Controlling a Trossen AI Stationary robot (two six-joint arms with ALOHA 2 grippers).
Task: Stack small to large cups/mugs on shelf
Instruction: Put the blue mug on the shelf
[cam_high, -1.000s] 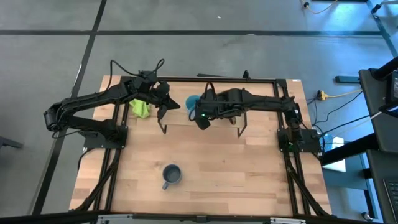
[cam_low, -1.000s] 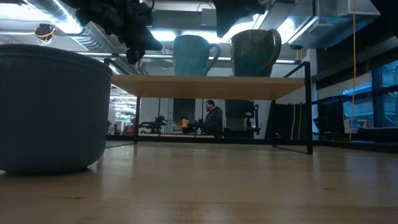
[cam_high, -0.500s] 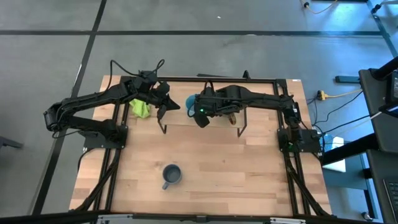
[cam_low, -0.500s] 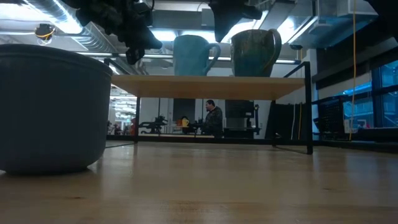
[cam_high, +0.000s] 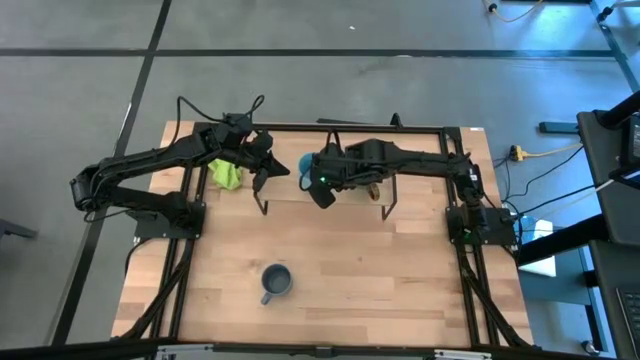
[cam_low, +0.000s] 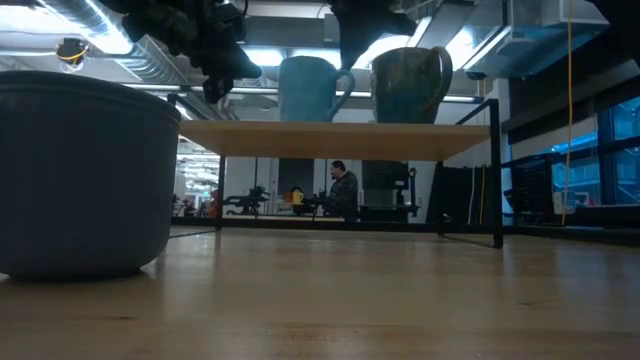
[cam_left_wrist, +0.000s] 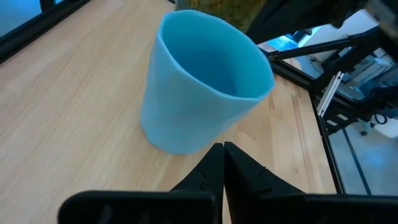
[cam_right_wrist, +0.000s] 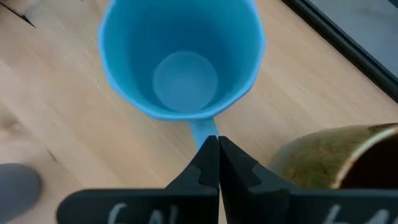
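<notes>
- Sky-blue mug (cam_low: 311, 89) upright on the shelf (cam_low: 330, 139), handle turned toward the brown-olive mug (cam_low: 408, 85), which stands just beside it on the same board. The two are close but apart in the low view.
- From above, the sky-blue mug (cam_high: 306, 163) shows only in part, just left of the right claw, around the middle of the shelf's depth; the right arm covers most of the brown-olive one.
- Right claw (cam_right_wrist: 212, 163) clenched, fingertips pressed together with nothing between them, hanging over the sky-blue mug's (cam_right_wrist: 183, 56) handle. The brown-olive mug's (cam_right_wrist: 336, 155) rim sits just to one side in that wrist view. In the high view this claw (cam_high: 322, 190) is over the shelf's middle.
- Left claw (cam_left_wrist: 222, 167) also clenched and empty, fingertips meeting, poised just beside the sky-blue mug (cam_left_wrist: 202, 90) near its base. In the high view it (cam_high: 262, 172) is at the shelf's left end.
- Grey-blue mug (cam_high: 275, 283) upright on the worktop (cam_high: 400, 270), well apart from the shelf, on the near side; in the low view it (cam_low: 85, 170) fills the left foreground.
- A crumpled yellow-green cloth (cam_high: 226, 174) lies on the worktop under the left arm.
- A person (cam_low: 343, 188) shows far off in the room beyond the shelf.
</notes>
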